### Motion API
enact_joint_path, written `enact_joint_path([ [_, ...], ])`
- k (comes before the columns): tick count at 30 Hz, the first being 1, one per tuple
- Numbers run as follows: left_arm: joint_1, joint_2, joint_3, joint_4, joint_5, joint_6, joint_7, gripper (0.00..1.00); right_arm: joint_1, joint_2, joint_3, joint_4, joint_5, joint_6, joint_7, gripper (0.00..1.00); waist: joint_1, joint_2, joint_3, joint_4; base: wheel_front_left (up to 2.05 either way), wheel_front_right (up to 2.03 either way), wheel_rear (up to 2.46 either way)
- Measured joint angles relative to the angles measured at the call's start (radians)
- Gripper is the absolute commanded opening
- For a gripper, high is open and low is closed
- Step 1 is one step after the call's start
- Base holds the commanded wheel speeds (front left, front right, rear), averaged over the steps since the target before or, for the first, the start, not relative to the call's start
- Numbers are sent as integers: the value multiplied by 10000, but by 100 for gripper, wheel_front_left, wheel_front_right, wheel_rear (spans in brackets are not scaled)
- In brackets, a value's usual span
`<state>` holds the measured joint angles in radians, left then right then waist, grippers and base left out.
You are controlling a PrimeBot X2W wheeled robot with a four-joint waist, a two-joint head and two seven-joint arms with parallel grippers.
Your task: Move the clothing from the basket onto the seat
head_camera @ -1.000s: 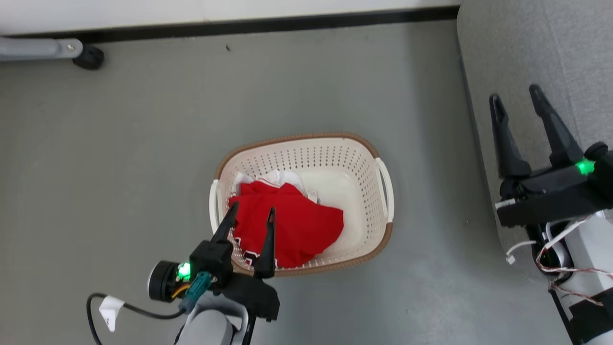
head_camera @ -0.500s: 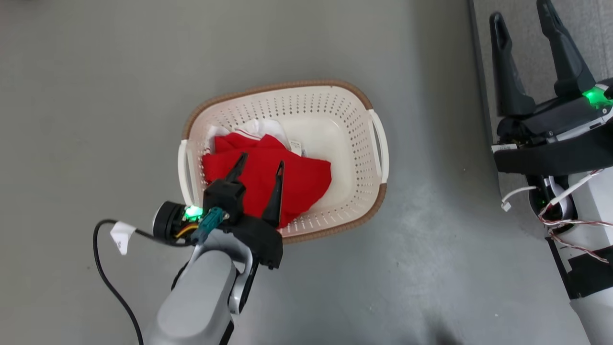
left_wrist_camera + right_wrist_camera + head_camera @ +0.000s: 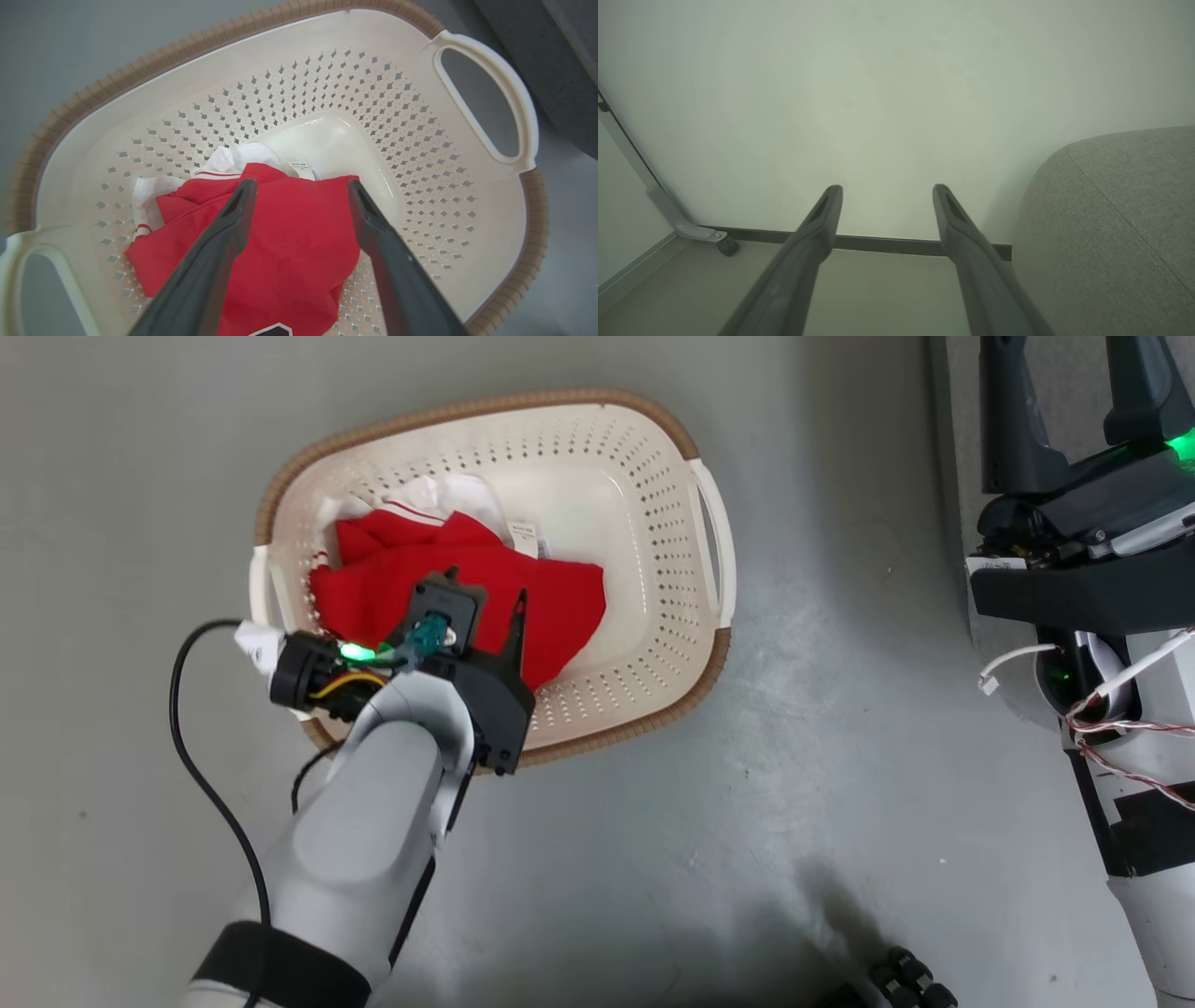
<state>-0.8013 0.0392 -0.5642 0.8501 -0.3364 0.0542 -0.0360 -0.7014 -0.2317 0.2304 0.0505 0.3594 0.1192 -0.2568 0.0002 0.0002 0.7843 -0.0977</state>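
I have my left gripper (image 3: 300, 186) spread empty over the bright red fabric garments (image 3: 289, 242), bunched at one end of the cream perforated plastic basket (image 3: 327, 79), far end bare, right gripper (image 3: 887, 189) spread, grey woven sofa (image 3: 1111, 224) beside it.

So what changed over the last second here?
The left gripper has dropped toward the basket, open jaws over the red clothing, nothing grasped yet. The head camera moved too. Clothing and basket stayed put; the right gripper stays open beside the seat.

Basket (image 3: 653, 523) on grey floor (image 3: 794, 784) (seat (image 3: 1111, 224) nearby)
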Motion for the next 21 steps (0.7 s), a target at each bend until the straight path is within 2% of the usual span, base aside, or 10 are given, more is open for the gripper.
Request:
enact_joint_path([
  [16,-1745,36,-477,1860,934,267,1628,100,-732,213,290,-771,59,44,-2,100,-1,-1,1508,-624,0,0,0],
  [21,-2057,291,-571,2180,1170,343,1843,100,-824,232,353,-961,54,46,-2,100,-1,-1,1875,-706,0,0,0],
])
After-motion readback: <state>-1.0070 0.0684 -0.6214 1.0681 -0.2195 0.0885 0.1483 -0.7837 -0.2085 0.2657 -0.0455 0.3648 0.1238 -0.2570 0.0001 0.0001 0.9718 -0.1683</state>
